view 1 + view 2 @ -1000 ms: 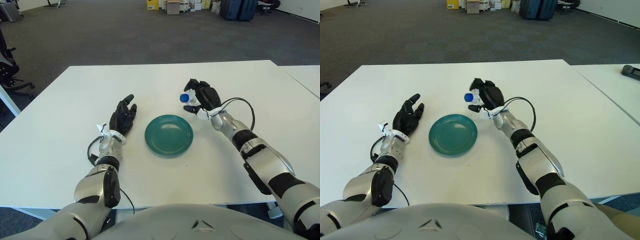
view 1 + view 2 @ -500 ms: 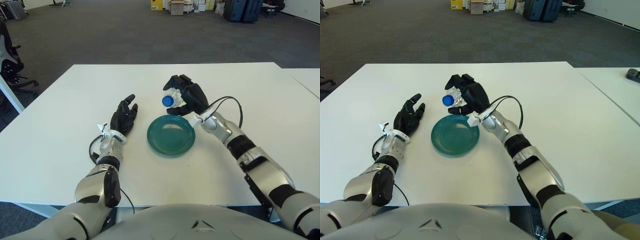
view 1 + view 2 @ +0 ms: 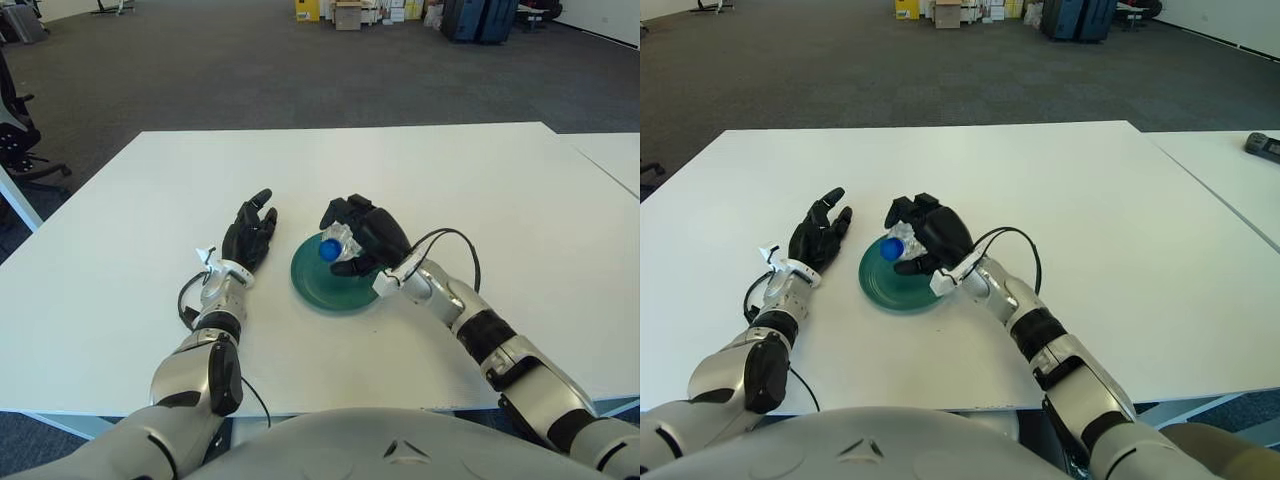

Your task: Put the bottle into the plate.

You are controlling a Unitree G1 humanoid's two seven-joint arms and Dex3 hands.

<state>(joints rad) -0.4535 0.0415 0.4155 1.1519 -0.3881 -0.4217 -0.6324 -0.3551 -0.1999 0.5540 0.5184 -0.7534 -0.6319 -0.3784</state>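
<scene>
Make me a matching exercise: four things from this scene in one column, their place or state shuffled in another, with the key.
1. bottle
2. plate
3. left hand
4. right hand

A. held just above the table, fingers open
B. dark green, lying under the right hand
C. gripped, blue cap showing
D. closed around the bottle over the plate

Pairs: 1-C, 2-B, 3-A, 4-D

Right hand point(image 3: 368, 234) reaching forward and inward across body midline, forearm angled toward left, wrist bent. Black fingers point(image 3: 342, 210) curled around small object, palm facing left. Cable looping off right wrist. Left hand point(image 3: 247, 236) held just above surface, palm facing inward, fingers extended and relaxed, pointing forward, holding nothing. Left forearm lying straight, elbow tucked near torso. Both hands near each other, not touching.
</scene>
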